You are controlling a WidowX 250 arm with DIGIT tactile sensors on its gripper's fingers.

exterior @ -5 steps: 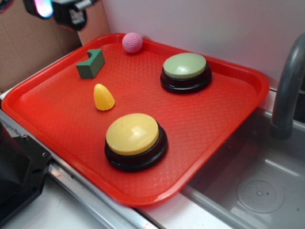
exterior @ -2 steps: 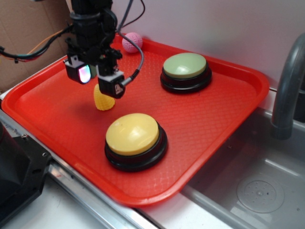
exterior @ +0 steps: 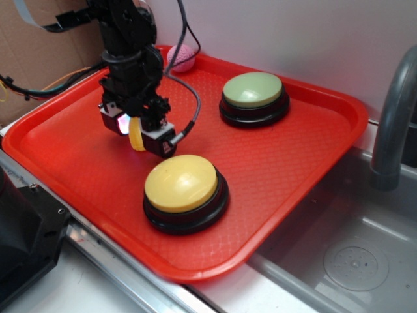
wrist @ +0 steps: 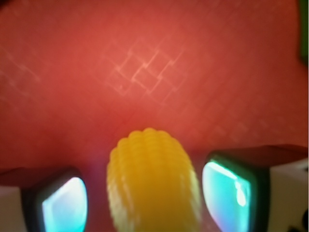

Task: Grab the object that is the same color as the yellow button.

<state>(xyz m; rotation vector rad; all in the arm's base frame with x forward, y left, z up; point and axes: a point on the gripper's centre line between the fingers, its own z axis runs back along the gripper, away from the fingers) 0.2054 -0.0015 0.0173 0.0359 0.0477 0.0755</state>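
The small yellow toy corn (exterior: 135, 135) lies on the red tray (exterior: 293, 163), left of centre. My gripper (exterior: 137, 132) is lowered over it, with one finger on each side. In the wrist view the corn (wrist: 152, 183) sits between the two glowing pads (wrist: 65, 205), with a narrow gap on each side, so the jaws are open around it. The large yellow button (exterior: 181, 182) on its black base stands just in front and to the right of the gripper.
A pale green button (exterior: 253, 90) stands at the tray's back right. A pink ball (exterior: 184, 60) sits at the back rim, partly behind the arm. A grey faucet (exterior: 394, 130) and sink (exterior: 352, 261) lie to the right. The green block shows only at the wrist view's right edge (wrist: 305, 29).
The arm came in from the upper left, moved over the corn and lowered, so its fingers now straddle the corn. The green block is now hidden behind the arm.
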